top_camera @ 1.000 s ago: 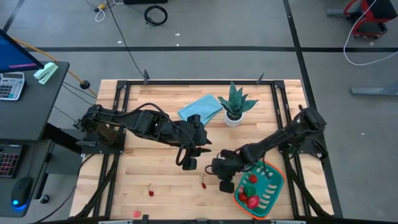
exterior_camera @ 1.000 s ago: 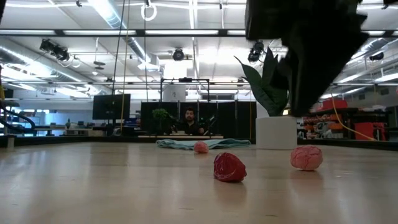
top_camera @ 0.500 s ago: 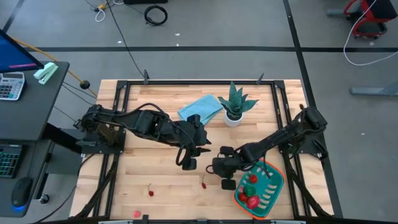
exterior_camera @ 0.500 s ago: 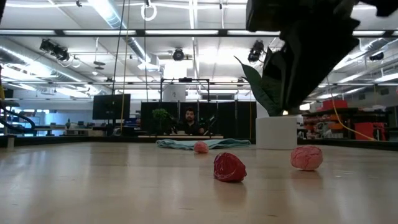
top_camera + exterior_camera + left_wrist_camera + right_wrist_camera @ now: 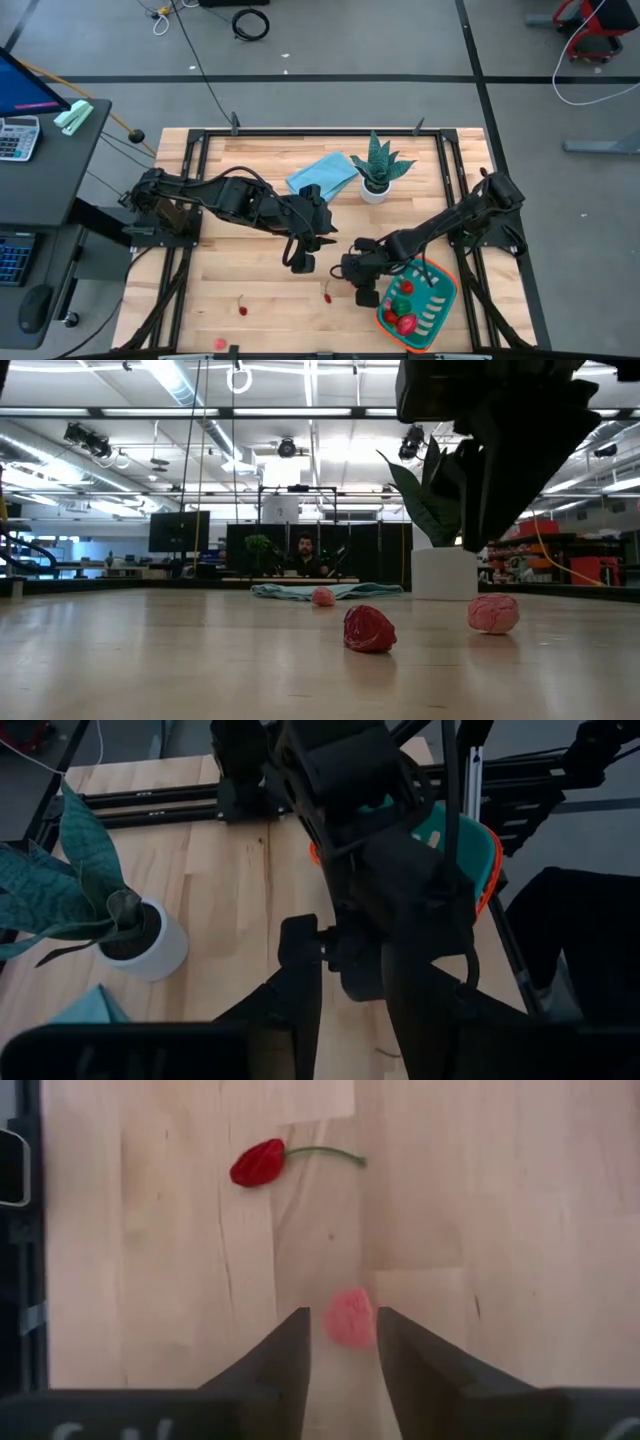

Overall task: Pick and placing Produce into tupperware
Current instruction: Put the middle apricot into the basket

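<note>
While right tool widened, pink piece unmoved

- No readable text, label, brand, number or sign is showing in any view.
- The calculator on the side desk is showing keys, but none is reading clearly.
- The screen at the desk edge is showing nothing legible.

Pink produce piece blurred between fingers
</note>
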